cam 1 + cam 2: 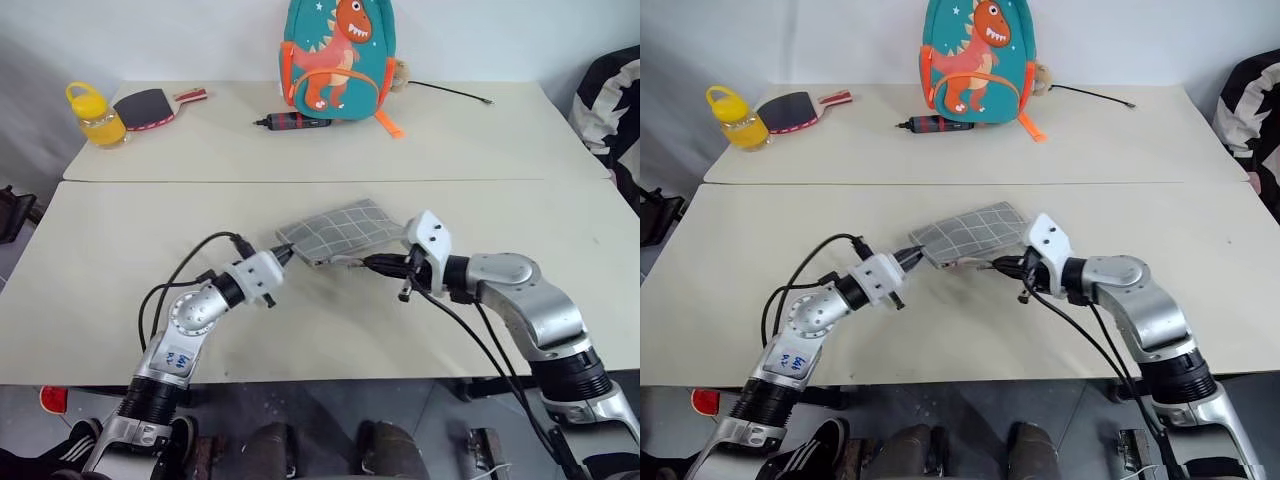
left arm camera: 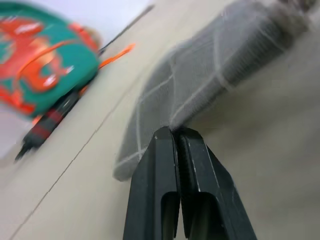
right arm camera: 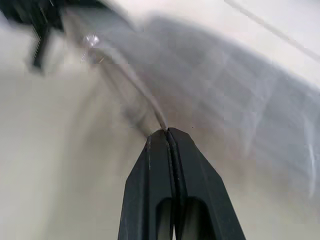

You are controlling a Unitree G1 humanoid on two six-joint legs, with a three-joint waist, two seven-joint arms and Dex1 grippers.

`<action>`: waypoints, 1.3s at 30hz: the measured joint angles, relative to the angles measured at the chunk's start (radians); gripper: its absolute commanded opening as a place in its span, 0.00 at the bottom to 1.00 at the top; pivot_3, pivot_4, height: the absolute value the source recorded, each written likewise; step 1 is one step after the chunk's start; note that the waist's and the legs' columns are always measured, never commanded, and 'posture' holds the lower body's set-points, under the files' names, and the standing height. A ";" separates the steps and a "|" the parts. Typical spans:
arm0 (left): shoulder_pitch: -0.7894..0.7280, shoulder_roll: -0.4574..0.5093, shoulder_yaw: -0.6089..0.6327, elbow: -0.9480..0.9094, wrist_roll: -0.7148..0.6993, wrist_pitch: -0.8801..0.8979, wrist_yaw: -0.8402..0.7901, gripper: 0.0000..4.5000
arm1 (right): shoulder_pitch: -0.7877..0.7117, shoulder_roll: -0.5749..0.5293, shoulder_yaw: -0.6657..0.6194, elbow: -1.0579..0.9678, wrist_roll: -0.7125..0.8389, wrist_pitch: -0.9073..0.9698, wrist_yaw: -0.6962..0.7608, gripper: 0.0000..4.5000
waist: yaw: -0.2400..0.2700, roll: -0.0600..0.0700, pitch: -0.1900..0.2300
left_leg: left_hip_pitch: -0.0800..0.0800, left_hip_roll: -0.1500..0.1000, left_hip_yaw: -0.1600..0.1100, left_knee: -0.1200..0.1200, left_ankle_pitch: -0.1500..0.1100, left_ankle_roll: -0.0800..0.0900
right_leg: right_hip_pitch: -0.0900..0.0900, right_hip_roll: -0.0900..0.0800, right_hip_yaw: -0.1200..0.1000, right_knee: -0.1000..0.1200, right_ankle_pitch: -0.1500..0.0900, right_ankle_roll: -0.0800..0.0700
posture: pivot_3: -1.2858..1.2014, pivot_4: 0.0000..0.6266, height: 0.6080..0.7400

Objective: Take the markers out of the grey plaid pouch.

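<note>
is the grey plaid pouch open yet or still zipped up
Cannot tell. The grey plaid pouch is held above the table, the left gripper pinching its left end and the right gripper a thin strip at its near edge; no lining or markers visible.

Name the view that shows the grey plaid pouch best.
The left eye view: the whole grey plaid pouch is held above the table, pinched between both grippers. The right eye view shows it the same way. Both wrist views give blurred close-ups of its fabric.
</note>
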State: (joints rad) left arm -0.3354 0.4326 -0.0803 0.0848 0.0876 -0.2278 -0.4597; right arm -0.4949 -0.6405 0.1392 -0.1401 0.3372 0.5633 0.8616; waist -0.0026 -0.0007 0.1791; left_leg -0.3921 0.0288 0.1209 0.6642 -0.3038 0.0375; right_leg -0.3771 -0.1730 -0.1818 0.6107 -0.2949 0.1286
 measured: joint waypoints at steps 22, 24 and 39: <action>0.102 0.074 0.123 -0.052 -0.300 0.063 -0.242 0.00 | -0.072 -0.061 -0.071 0.317 -0.166 -0.283 -0.051 0.01 | 0.000 0.000 0.000 | 0.000 0.000 0.001 0.000 0.000 0.000 | 0.000 0.001 0.000 -0.001 0.000 0.000 | 0.52 0.24 1.00; 0.105 0.075 0.137 -0.029 -0.316 0.063 -0.255 0.00 | -0.072 -0.071 -0.072 0.337 -0.174 -0.300 -0.044 0.01 | -0.001 0.000 0.000 | 0.000 0.000 0.001 0.000 0.000 0.000 | 0.000 0.001 0.000 -0.001 0.000 0.000 | 0.52 0.24 1.00; 0.102 0.001 0.149 -0.009 -0.409 0.140 -0.305 0.00 | -0.004 -0.088 -0.118 0.127 0.034 -0.058 0.128 0.44 | 0.001 0.000 0.000 | 0.000 0.000 0.001 0.000 0.000 0.000 | 0.000 0.001 0.000 -0.002 0.000 0.000 | 0.52 0.24 1.00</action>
State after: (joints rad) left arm -0.2337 0.4337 0.0691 0.0759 -0.3209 -0.0875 -0.7650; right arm -0.4988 -0.7285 0.0212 -0.0131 0.3713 0.5058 0.9896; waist -0.0016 -0.0007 0.1792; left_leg -0.3923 0.0291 0.1216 0.6639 -0.3039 0.0372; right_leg -0.3768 -0.1721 -0.1814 0.6086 -0.2949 0.1286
